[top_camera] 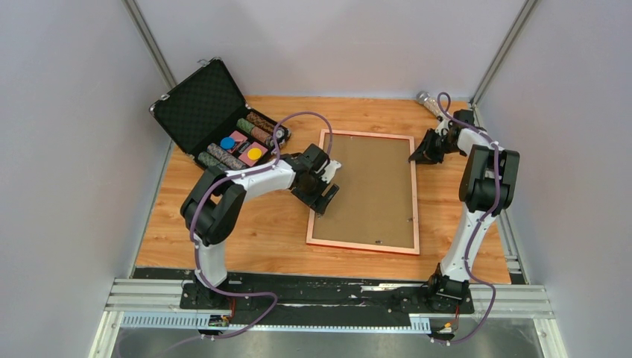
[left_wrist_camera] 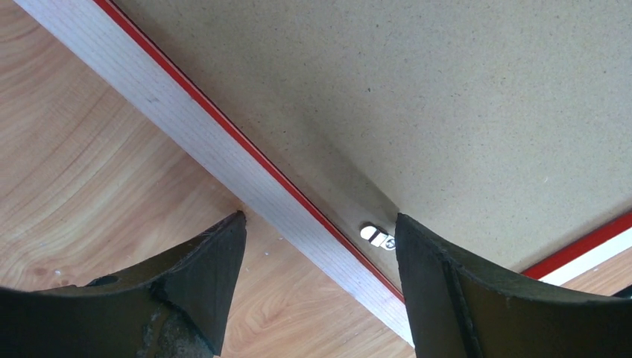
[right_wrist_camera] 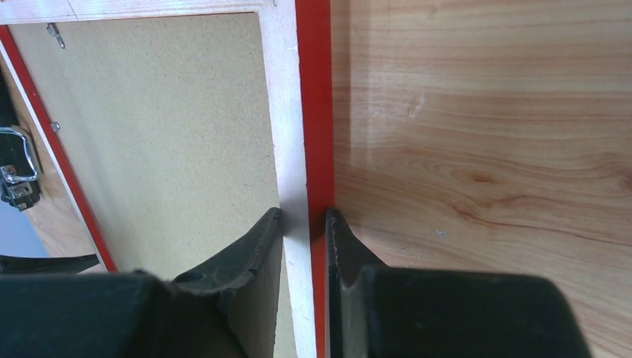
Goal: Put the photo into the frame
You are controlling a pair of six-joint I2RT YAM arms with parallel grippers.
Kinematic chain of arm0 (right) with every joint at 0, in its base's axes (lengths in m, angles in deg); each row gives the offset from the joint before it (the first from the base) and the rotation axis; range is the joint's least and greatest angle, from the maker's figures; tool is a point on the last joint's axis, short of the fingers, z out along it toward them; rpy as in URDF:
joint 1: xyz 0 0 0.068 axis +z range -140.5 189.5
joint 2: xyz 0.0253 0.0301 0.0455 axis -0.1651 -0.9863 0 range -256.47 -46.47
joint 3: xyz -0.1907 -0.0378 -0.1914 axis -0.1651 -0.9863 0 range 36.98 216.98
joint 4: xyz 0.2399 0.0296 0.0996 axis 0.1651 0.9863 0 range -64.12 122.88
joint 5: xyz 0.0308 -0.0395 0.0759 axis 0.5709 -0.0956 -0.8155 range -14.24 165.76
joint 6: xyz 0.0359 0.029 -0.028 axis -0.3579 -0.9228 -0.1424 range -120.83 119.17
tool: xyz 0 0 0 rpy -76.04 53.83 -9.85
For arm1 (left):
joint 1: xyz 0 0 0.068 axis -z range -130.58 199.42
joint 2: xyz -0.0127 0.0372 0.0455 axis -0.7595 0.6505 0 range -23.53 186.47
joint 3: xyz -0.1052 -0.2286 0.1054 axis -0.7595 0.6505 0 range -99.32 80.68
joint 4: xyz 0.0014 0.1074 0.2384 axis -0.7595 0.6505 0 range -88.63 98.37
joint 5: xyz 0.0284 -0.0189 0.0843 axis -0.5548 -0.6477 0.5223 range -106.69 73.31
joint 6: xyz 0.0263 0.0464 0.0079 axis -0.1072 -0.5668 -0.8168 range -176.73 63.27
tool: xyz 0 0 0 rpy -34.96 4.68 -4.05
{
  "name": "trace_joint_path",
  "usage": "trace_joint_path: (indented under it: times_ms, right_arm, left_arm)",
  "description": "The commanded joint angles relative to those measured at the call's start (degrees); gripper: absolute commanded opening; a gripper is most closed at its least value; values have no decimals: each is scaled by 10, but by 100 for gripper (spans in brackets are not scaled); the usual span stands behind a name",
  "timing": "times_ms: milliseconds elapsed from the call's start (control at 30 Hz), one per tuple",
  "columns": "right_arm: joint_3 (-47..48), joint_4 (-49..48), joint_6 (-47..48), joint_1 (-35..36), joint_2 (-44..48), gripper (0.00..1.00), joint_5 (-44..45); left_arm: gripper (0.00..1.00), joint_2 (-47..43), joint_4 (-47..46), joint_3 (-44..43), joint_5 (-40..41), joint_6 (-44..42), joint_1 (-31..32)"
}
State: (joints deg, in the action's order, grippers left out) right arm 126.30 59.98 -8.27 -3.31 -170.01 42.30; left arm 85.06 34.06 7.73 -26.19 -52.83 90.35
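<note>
The frame (top_camera: 361, 245) lies flat on the wooden table with its back up, and a brown backing board (top_camera: 370, 190) fills it. The photo is hidden or out of view. My left gripper (top_camera: 326, 195) is open and straddles the frame's left rail (left_wrist_camera: 186, 127). One finger is over the table and the other over the board, beside a small metal clip (left_wrist_camera: 376, 236). My right gripper (top_camera: 414, 157) is at the far right corner. In the right wrist view it (right_wrist_camera: 303, 212) is shut on the right rail (right_wrist_camera: 298, 112), one finger on each side.
An open black foam-lined case (top_camera: 201, 104) holding rolls of chips (top_camera: 238, 145) stands at the back left, close to my left arm. A small metallic cylinder (top_camera: 427, 101) lies at the back right corner. Grey walls enclose both sides.
</note>
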Motion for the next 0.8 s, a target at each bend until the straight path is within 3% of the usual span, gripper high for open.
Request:
trace_joint_path:
  times_ms: [0, 333, 767]
  right_arm:
    - [-1, -32, -15, -5, -12, 0, -4]
    - [-4, -32, -14, -12, -8, 0, -8]
    - [-1, -31, -13, -17, -10, 0, -5]
  left_arm:
    - [80, -9, 4, 18, 24, 4, 6]
    - [71, -15, 1, 28, 38, -7, 11]
    - [66, -39, 14, 36, 47, -28, 12]
